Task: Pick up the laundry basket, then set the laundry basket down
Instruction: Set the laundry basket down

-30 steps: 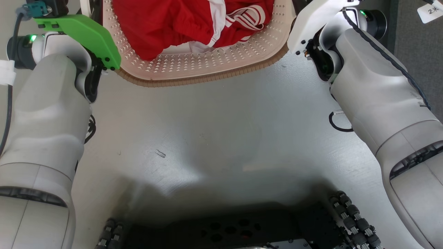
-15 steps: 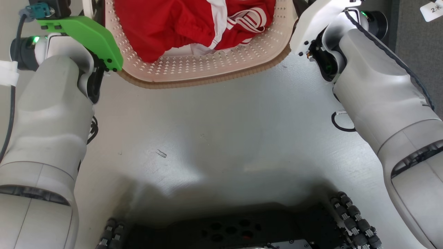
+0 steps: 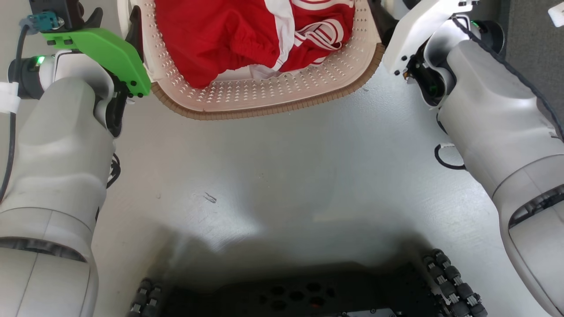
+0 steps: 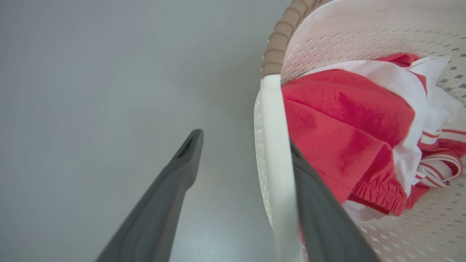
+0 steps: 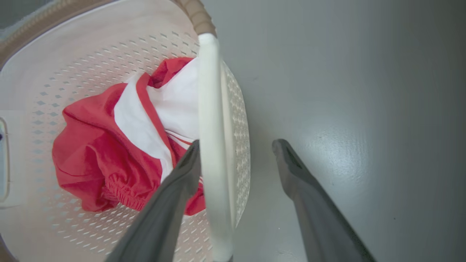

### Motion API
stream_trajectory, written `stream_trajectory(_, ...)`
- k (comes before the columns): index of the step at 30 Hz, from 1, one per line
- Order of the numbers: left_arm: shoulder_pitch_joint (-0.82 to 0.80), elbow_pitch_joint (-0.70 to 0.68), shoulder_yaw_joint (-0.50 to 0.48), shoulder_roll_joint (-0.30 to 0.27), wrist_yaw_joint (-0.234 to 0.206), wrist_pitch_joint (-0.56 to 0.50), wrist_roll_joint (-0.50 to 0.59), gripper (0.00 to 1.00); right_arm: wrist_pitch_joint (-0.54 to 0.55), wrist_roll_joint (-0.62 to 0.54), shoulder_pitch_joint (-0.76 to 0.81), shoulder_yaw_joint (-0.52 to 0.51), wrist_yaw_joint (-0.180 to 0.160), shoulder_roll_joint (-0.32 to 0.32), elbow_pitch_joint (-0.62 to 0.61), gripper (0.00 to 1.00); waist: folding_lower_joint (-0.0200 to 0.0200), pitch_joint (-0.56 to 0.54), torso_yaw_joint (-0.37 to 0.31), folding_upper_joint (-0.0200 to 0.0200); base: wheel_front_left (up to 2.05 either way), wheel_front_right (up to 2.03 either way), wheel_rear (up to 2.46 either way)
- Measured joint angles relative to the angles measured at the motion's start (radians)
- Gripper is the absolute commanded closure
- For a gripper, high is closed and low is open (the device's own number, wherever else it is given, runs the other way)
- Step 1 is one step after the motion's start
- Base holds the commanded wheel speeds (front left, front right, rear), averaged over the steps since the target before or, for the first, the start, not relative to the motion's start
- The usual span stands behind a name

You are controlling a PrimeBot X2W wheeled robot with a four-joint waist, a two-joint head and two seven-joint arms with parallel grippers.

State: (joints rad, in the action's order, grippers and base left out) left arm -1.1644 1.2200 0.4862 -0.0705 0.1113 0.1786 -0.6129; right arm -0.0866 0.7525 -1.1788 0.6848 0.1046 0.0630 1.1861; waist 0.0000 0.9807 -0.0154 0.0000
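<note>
The laundry basket (image 3: 264, 94), cream perforated plastic with a brown woven rim, sits at the top of the head view and holds red and white clothes (image 3: 229, 39). My left gripper (image 4: 244, 145) is open astride the basket's left white handle (image 4: 275, 145). That handle lies against the inner finger, and the outer finger stands well clear over the floor. My right gripper (image 5: 236, 145) is open too. The right handle (image 5: 209, 109) rests against its inner finger, with a wide gap to the outer one. I cannot tell whether the basket touches the floor.
Grey floor (image 3: 282, 176) spreads between my two pale forearms. My dark wheeled base (image 3: 299, 295) fills the bottom edge. A black cable loop (image 3: 447, 158) lies by the right arm. A darker carpet strip (image 3: 533, 35) runs along the far right.
In the head view the basket and the right wrist have shifted a little down and to the right, the left wrist down and slightly to the left. The floor mark shifted less, so part of this is camera motion.
</note>
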Motion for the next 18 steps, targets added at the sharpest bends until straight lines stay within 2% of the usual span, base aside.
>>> stream_trajectory(11, 0.011, 0.008, 0.000, 0.016, 0.008, 0.016, -0.011, 0.00, 0.002, 0.035, 0.044, 0.016, 0.009, 0.001, -0.017, 0.00, 0.0000, -0.043, 0.009, 0.0000, 0.00, 0.00, 0.00)
stream_trajectory(18, 0.046, 0.010, 0.004, 0.017, 0.009, 0.044, -0.011, 0.00, -0.055, 0.036, 0.060, 0.024, 0.010, 0.001, -0.024, 0.00, 0.0000, -0.087, 0.011, 0.0000, 0.00, 0.00, 0.00)
